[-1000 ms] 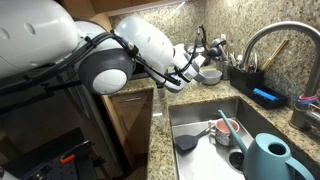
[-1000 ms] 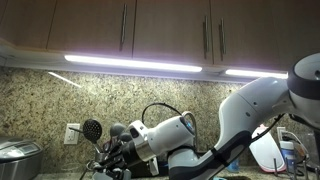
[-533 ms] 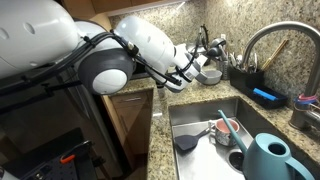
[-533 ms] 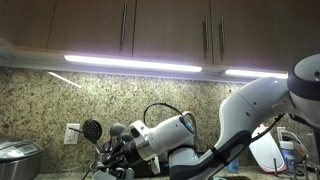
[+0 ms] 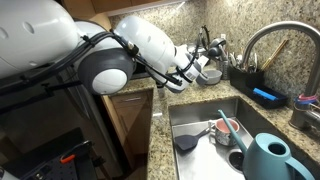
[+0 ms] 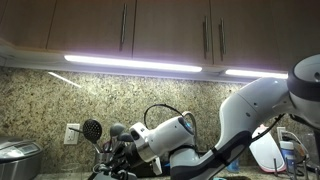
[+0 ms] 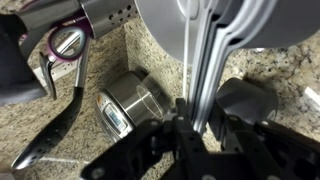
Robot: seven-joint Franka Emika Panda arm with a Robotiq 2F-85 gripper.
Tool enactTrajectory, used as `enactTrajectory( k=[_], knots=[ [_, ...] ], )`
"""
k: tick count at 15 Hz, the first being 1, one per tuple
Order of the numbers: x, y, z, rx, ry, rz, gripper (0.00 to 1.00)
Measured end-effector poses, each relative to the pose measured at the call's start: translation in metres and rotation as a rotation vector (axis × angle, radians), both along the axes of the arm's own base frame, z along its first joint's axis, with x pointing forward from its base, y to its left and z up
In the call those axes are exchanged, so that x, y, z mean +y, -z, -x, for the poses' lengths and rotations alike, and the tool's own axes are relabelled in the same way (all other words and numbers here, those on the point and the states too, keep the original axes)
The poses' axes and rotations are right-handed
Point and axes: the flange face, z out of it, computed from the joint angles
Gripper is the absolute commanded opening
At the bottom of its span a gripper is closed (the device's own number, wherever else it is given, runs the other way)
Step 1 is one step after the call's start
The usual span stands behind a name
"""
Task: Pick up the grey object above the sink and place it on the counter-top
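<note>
Granite bench (image 7: 140,60) carries the grey object (image 7: 245,100) (image 7: 215,45) just beside the end effector. Its fingers stand nearly together against a pale bowl (image 7: 165,30); whether it grips anything cannot be determined.

Watering can (image 5: 268,158): teal, lower right of frame.
Sponge (image 5: 266,97): blue, flat, right side.
Cabinets (image 6: 160,30): wood doors, metal handles, across top.
Light strip (image 6: 130,65): lit, below cabs.
Slotted spoon (image 6: 92,130): dark, round head, lower left.
Cooker (image 6: 18,160): pale, lower left corner, partly cut off.
Steel cooker (image 7: 128,102): upright, centre-left of wrist view.
Bowl (image 7: 165,30): pale grey, upper centre.
</note>
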Motion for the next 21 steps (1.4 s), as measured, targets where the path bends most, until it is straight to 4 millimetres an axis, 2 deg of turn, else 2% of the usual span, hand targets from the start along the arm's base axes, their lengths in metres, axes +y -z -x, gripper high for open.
enactTrajectory(
  k=[5, 11, 21],
  knots=[
    [0.0, 0.004, -0.002, 0.018, 0.02, 0.02, 0.98],
    [0.007, 0.004, -0.001, 0.018, 0.01, 0.029, 1.0],
    [0.032, -0.01, 0.011, -0.072, -0.136, 0.05, 1.0]
  ],
)
